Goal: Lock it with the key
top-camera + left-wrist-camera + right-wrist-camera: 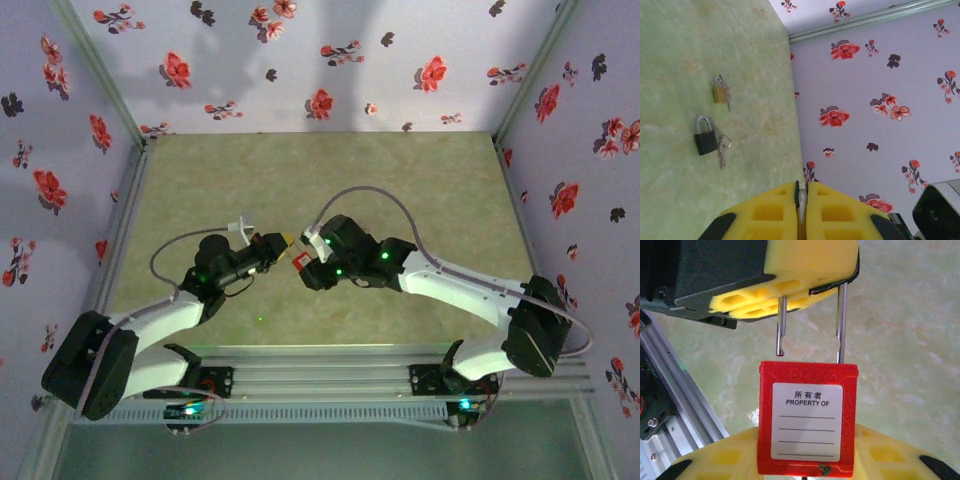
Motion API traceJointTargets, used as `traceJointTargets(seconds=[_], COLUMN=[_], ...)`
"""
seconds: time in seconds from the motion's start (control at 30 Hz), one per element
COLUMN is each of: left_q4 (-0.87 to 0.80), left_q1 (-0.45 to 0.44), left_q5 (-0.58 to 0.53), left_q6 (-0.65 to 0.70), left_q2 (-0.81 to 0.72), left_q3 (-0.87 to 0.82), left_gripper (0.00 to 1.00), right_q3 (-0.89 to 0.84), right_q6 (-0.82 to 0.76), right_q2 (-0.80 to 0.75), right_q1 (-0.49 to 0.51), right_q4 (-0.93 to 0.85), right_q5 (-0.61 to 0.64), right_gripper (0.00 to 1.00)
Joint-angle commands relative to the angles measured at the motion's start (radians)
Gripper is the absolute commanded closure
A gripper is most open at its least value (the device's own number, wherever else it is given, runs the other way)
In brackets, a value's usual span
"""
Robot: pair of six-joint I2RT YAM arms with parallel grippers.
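We see a cell walled in floral wallpaper (320, 60) with a green marbled bench (330, 180) as its floor. An aluminium rail (330, 375) runs along the near edge and carries both bases.

Left arm (150, 320) reaches up and right from its base. Right arm (470, 290) sweeps in from the right with the elbow low and the wrist pointing left. The two wrists meet nose to nose over the middle of the bench.

Right end effector (302, 262) is clamped on the body of the red safety padlock (807, 420). Its yellow fingers (725, 455) grip the lower half of the body, and the lock is upright in the right wrist view. The white label (807, 440) reads "PROPERTY OF" and faces that camera.

Left end effector (800, 187) is closed on the top bend of the shackle (841, 320), with a thin sliver of metal showing between its pads. So we have the task lock held off the bench between both end effectors: body in the right, shackle in the left.

The shackle is open. Its long leg sits in the body. The short notched leg (781, 325) hangs free just above the body's top face.

Two more locks lie flat on the bench in the left wrist view, near the wall. The black padlock (705, 140) has keys (722, 150) on a ring beside it. The smaller brass padlock (719, 94) lies near it, also with keys (729, 97) alongside. The two are apart, and both shackles look closed.
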Motion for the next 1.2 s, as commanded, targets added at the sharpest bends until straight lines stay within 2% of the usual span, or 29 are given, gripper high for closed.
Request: traceJointTargets(seconds=[0.0,0.3,0.8,1.17], left_q4=[-0.058,-0.091,-0.222,-0.287], left_q1=[-0.006,-0.022,-0.041,-0.057], left_q5=[-0.014,-0.016,-0.016,-0.015], left_q6=[0.039,0.045,0.085,0.103], left_q2=[-0.024,-0.030,-0.033,-0.031], left_q3=[0.016,0.028,0.070,0.090], left_gripper=[1.00,1.00,1.00,1.00], right_q3=[-0.007,-0.038,-0.054,-0.062], right_q6=[-0.011,0.035,0.082,0.113], right_q2=[-0.007,-0.015,-0.029,-0.042], right_q1=[-0.004,-0.003,-0.004,-0.004], right_q4=[0.012,0.104,0.187,0.261], right_q5=[0.085,0.132,0.325,0.357], right_gripper=[1.00,1.00,1.00,1.00])
